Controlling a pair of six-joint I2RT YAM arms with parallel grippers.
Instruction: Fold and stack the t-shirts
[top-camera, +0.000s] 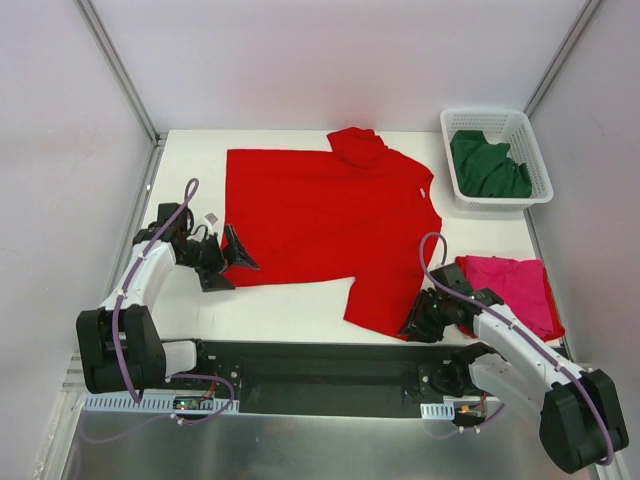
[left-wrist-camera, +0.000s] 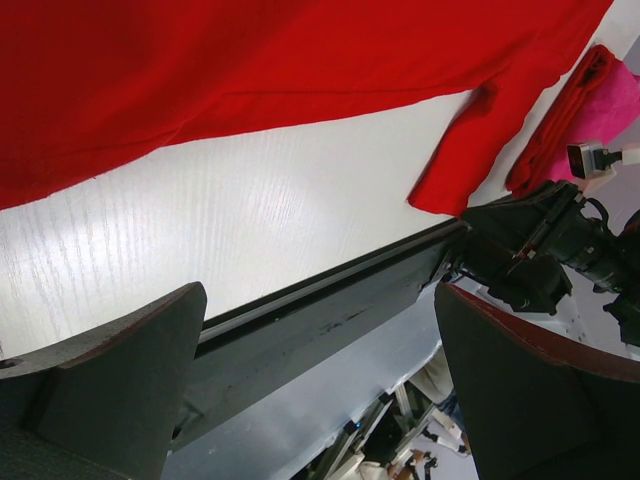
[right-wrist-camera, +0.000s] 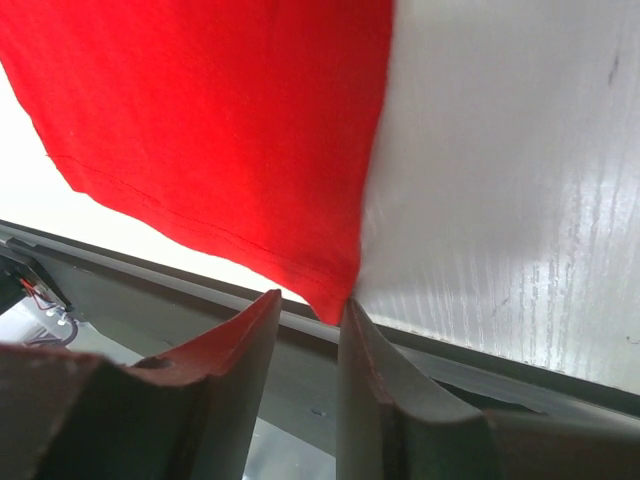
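Red t-shirt (top-camera: 320, 215), soft and smooth, lies spread flat on the white table (top-camera: 290, 305). Right fingers (right-wrist-camera: 230, 380) stand nearly closed at its stitched sleeve corner, grip unclear; left fingers (left-wrist-camera: 110, 380) gape wide, empty.

Three t-shirts in the top view: one red t-shirt (top-camera: 320, 215) mid-frame, one pink t-shirt (top-camera: 515, 285) at lower right, one green t-shirt (top-camera: 487, 168) at upper right. A red edge shows beneath the pink one; whether it is a fourth shirt cannot be told. One basket (top-camera: 497, 114). One table (top-camera: 290, 305). Two arms, the left arm (top-camera: 140, 282) and right arm (top-camera: 520, 345). Two grippers, the left gripper (top-camera: 228, 265) and right gripper (top-camera: 415, 328).
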